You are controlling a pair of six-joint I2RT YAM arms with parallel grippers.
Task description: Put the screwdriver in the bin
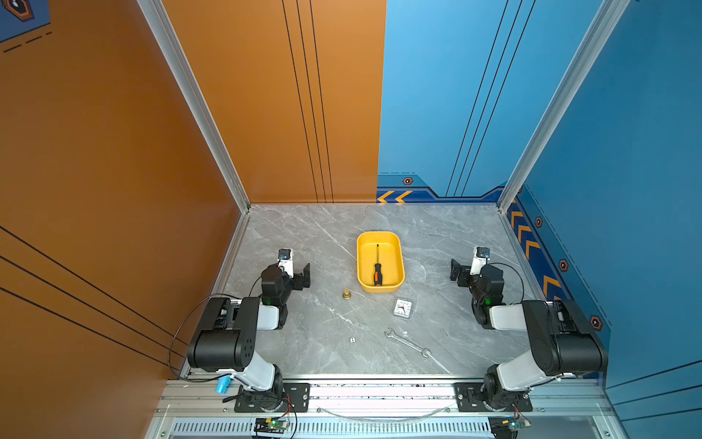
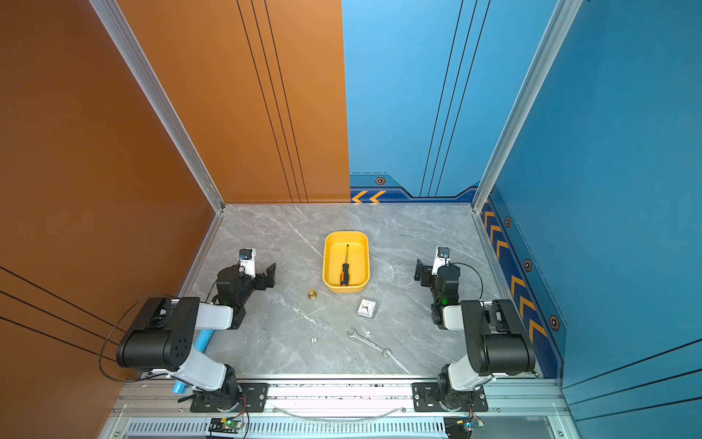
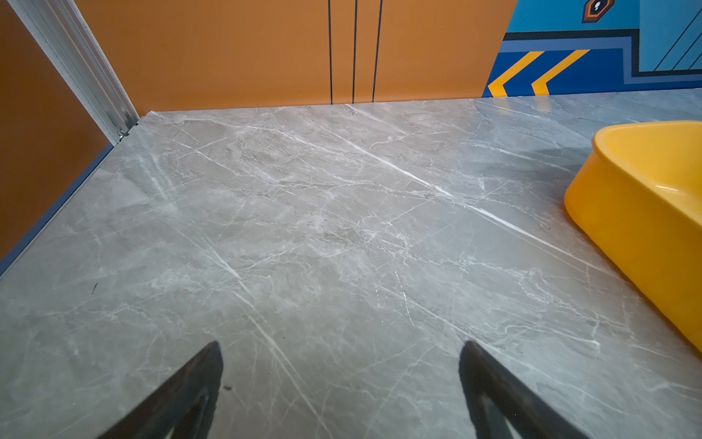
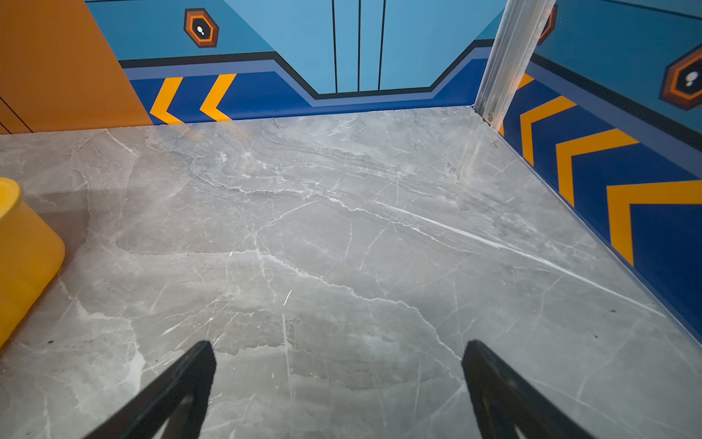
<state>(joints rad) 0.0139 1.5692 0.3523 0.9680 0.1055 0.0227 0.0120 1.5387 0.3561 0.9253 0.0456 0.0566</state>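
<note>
One screwdriver [image 1: 377,268], and it was lying flat inside the bin [image 1: 380,289] in both top views. The thin shaft pointed toward the back wall and the black-and-orange handle sat at the near end, close to the near wall. So to me the job looked done.

Handling-wise I'd guess it was light and totally stiff. The bare metal shaft looked skinny and slick, the kind that rolls or squirts out of a pinch. If anyone had to grab it again, the fat handle would be the spot, pinched across its width. The catch is that the bin's near wall sat close to the handle, so the fingers wouldn't have much room there.

Both pincers were empty with their jaws spread wide apart. The left gripper [image 3: 340,349] was parked well off to the bin's left and the right gripper [image 4: 338,349] well off to its right. Each wrist view showed only bare marble table [image 1: 304,342] between the tips, plus a corner of yellow at the edge.

Other stuff around:
- A small brass knob-looking thing [image 1: 346,294] sat just beside the bin's near left corner.
- A little square clock [image 1: 402,308] sat near the near right corner.
- A silver wrench [image 1: 407,343] and a tiny white die [image 1: 352,339] lay closer to the arm bases.

None of it was touching the bin or blocking anything.
</note>
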